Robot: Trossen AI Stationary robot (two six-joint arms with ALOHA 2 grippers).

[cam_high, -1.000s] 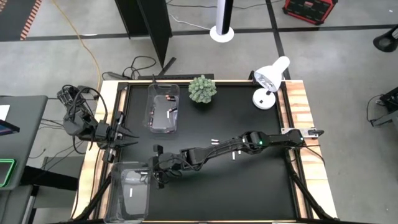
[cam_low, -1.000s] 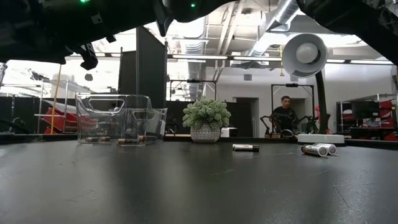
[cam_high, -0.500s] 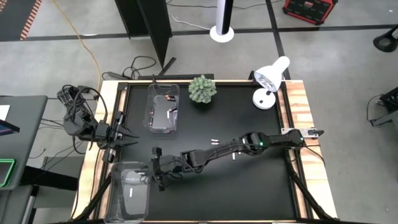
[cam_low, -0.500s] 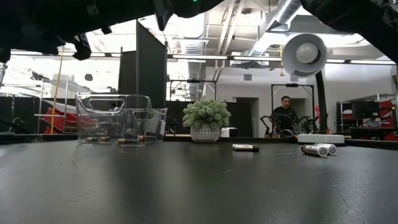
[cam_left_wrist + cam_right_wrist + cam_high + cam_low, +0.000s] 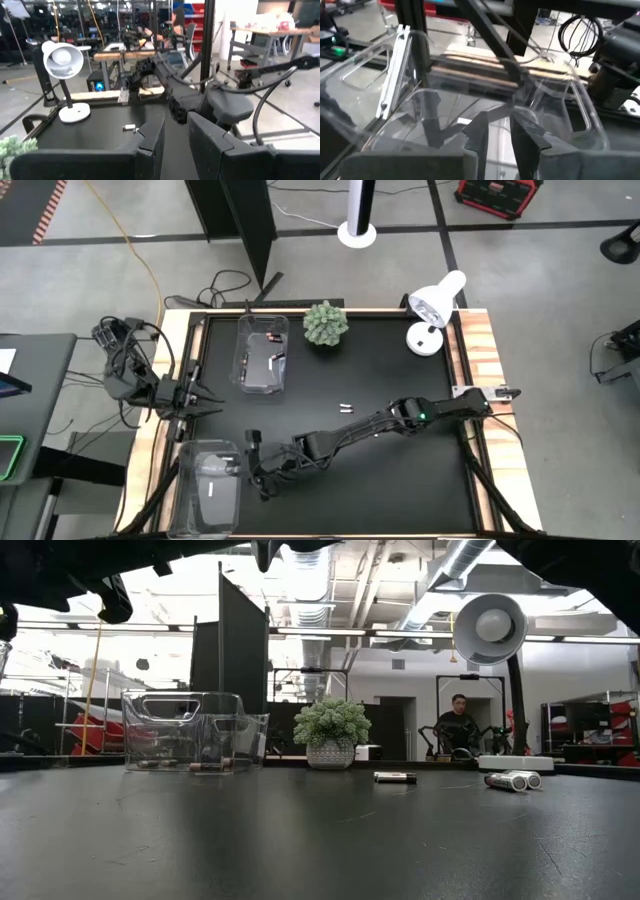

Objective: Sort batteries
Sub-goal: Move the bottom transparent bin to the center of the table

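Two silver batteries [image 5: 345, 408] [image 5: 512, 780] lie on their sides mid-table, and a dark battery with copper ends [image 5: 395, 777] lies near them. The far clear bin [image 5: 262, 355] holds several batteries. The near-left clear bin [image 5: 210, 485] holds a white one [image 5: 212, 490]. My right gripper [image 5: 256, 470] [image 5: 499, 120] hovers at that bin's right rim, looking into it [image 5: 570, 85]. My left gripper [image 5: 215, 401] [image 5: 175, 135] waits open at the table's left edge.
A potted plant [image 5: 325, 323] and a white desk lamp [image 5: 432, 310] stand along the far edge. My right arm stretches across the table's middle from the right side. A person [image 5: 460, 720] stands far off in the room behind.
My right gripper has moved toward the table's near edge, ending beside the near-left bin's right rim, and the arm has stretched out after it. The batteries on the table have stayed where they were.
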